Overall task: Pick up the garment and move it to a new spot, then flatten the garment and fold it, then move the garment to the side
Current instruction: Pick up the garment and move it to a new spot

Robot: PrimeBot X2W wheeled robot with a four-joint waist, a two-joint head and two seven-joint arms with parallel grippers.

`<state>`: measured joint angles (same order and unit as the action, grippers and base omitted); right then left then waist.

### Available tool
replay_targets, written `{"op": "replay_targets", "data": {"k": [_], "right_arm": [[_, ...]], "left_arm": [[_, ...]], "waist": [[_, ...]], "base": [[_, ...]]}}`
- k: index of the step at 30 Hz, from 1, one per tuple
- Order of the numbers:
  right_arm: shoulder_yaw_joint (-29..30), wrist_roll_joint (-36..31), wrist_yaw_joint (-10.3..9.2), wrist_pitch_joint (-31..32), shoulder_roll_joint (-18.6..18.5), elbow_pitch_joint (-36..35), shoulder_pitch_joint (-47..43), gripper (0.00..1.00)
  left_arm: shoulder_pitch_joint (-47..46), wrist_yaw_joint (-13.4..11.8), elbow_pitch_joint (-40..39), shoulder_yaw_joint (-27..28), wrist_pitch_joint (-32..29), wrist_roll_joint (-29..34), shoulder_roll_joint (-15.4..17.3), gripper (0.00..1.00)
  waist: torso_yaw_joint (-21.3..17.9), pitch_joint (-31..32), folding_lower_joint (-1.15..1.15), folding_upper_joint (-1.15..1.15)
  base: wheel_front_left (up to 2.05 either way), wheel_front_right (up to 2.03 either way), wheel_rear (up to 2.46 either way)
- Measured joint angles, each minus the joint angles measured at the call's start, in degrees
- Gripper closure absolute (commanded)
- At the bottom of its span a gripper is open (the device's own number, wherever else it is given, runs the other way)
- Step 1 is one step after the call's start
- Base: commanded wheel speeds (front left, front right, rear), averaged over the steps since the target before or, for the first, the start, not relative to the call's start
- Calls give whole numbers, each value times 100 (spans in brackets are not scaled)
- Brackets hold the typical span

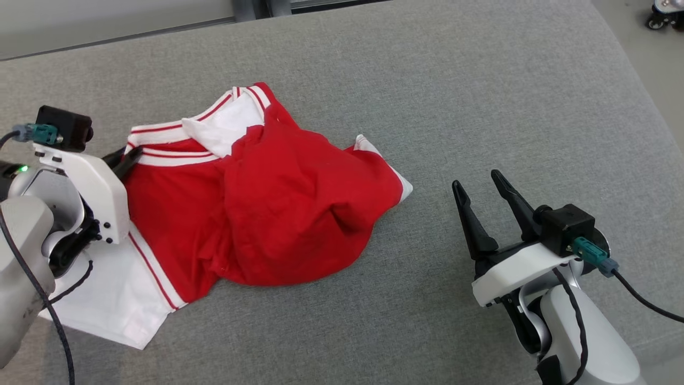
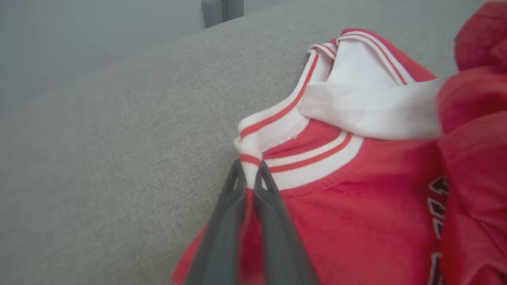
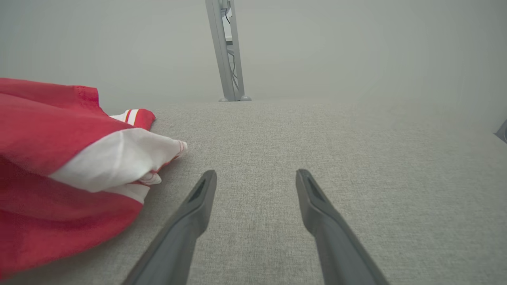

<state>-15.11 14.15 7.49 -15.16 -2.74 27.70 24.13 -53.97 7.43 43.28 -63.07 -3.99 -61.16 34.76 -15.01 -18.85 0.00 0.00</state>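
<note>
The garment point(image 1: 278, 208) is a red shirt with white sleeves and red-striped white trim, lying crumpled on the grey cushion. My left gripper point(image 1: 128, 158) sits at the shirt's left edge, by the striped collar. In the left wrist view the gripper point(image 2: 248, 174) is shut on the striped edge of the garment point(image 2: 356, 206), with cloth pinched between the fingers. My right gripper point(image 1: 478, 184) is held open above bare cushion to the right of the shirt. In the right wrist view its fingers point(image 3: 200, 198) are spread, with the garment point(image 3: 59, 166) off to their left, not touching.
The grey upholstered surface point(image 1: 481, 96) stretches far behind and right of the shirt. Its back edge meets a pale wall and a metal post point(image 3: 227, 51). A wheeled base point(image 1: 665, 13) shows at the far right on the floor.
</note>
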Motion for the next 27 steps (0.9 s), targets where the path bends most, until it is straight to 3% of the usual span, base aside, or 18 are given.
{"op": "replay_targets", "data": {"k": [14, 21, 27], "right_arm": [[162, -134, 0, 0, 1, 110, -179, 0], [187, -176, 0, 0, 2, 166, -270, 0], [188, -163, 0, 0, 2, 196, -377, 0]], "left_arm": [[-721, 0, -1013, -439, 1381, 4, -52, 100], [-1011, 0, -1283, -428, 1621, 29, -1, 100], [-1299, 0, -1370, -271, 1712, 80, 225, 100]], "waist": [[642, 627, 0, 0], [964, 920, 0, 0], [1122, 1098, 0, 0]], "base": [[0, 0, 0], [0, 0, 0], [0, 0, 0]]}}
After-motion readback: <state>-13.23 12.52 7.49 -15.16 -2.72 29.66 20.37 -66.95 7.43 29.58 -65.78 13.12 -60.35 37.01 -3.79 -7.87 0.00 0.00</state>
